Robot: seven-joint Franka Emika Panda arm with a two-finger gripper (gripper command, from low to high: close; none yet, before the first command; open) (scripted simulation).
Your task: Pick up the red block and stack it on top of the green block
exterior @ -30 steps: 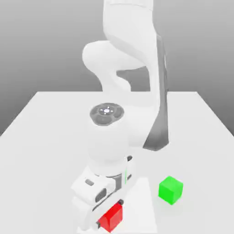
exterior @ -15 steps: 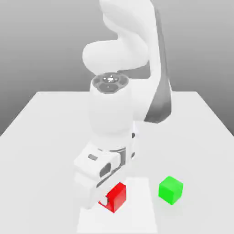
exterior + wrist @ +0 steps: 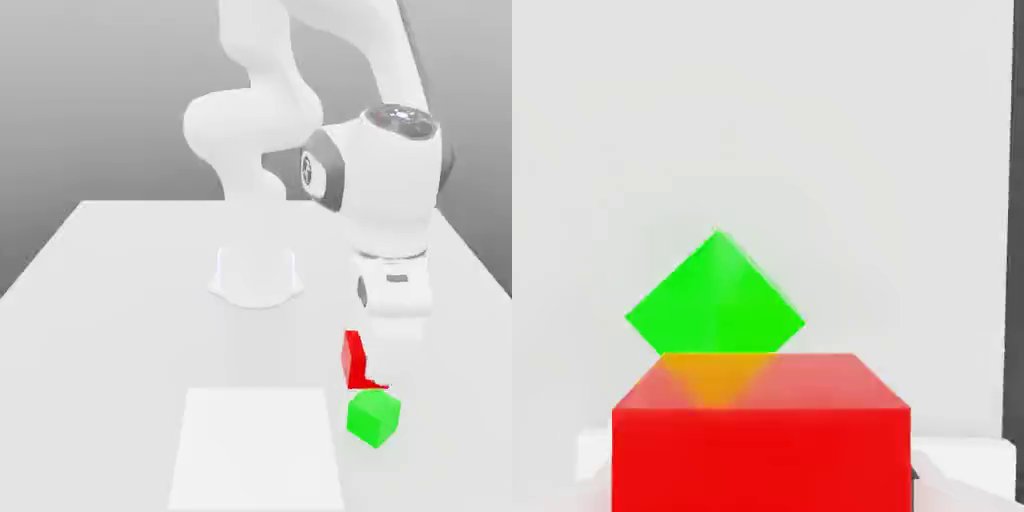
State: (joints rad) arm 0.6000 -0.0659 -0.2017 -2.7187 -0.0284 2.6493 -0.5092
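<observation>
So we've swung the red block [image 3: 352, 362] over beside the green block [image 3: 374, 417], fingers clamped on it; next we center, lower, release.

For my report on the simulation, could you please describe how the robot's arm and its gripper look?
The arm is glossy white, built of thick rounded segments, with dark grey bands at the joints. One joint ends in a round grey cap with small light dots. It stands on a white cylindrical base. The gripper hangs from a boxy white hand with a small grey slot. No cables are visible.
</observation>
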